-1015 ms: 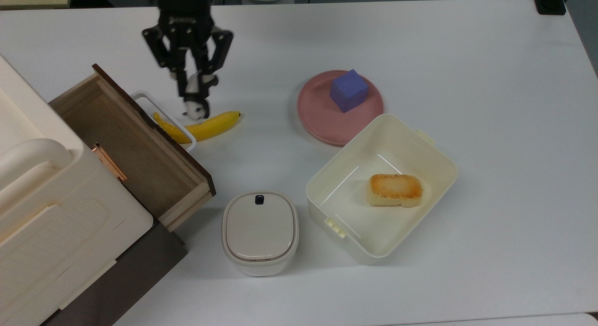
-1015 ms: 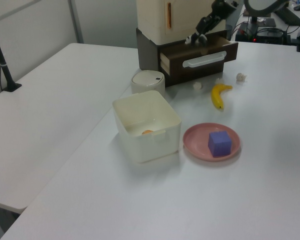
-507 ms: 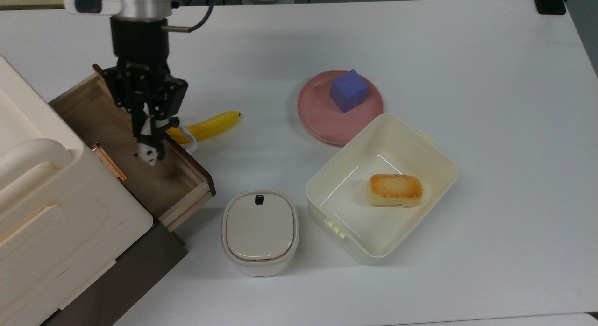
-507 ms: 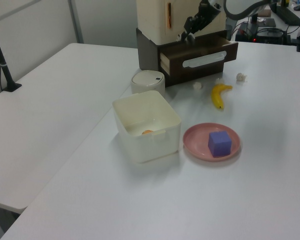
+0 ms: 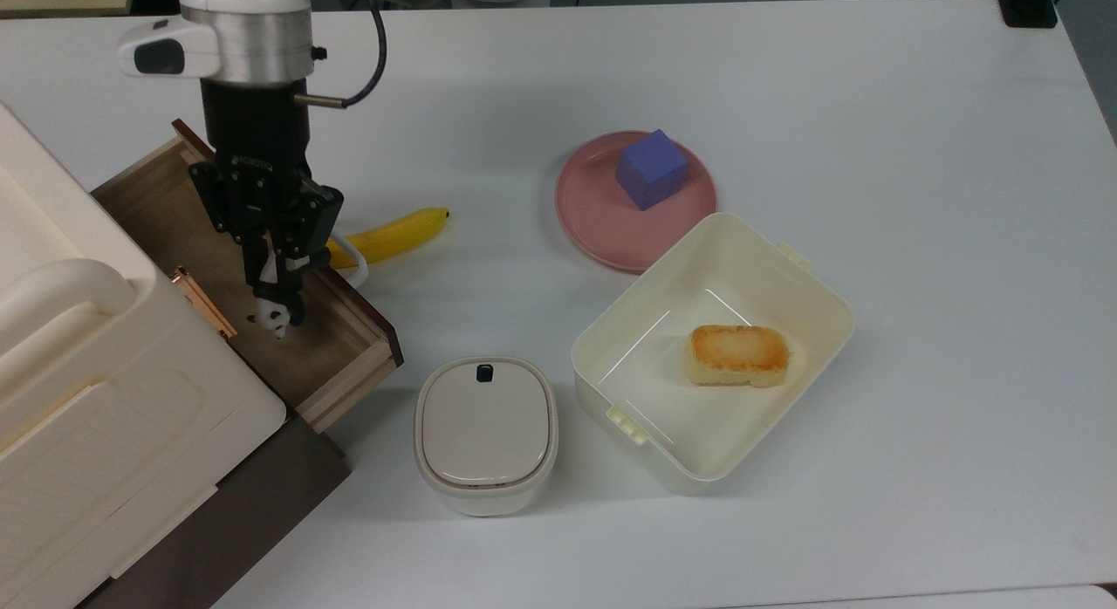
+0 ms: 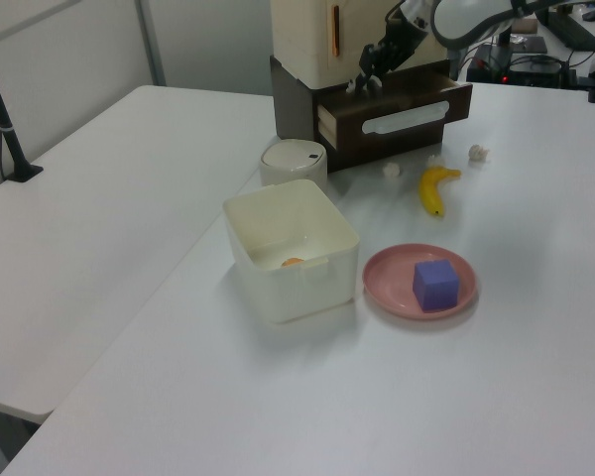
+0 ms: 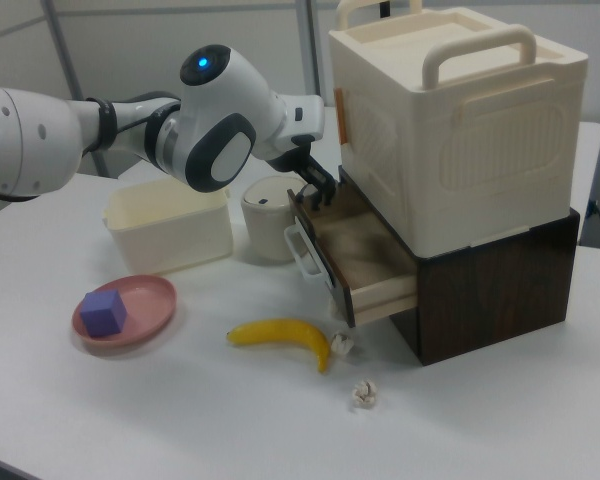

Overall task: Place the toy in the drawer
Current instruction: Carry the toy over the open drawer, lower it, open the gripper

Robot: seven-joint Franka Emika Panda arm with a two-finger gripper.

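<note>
Black 2-finger robot hand (image 5: 277,305) closed on tiny black-and-white panda toy (image 5: 272,319), hanging over open light-wood drawer with dark brown front (image 5: 288,334), at top view's left. Toy looks light, hard, maybe slippery. Best hold: pinch white body at middle.

Lab: robot arm (image 7: 100,135), white tables (image 5: 785,85)

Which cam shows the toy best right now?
Top view: the toy hangs clear in the gripper over the open drawer. Left view gives a tiny speck; in the right view I cannot make it out.
</note>
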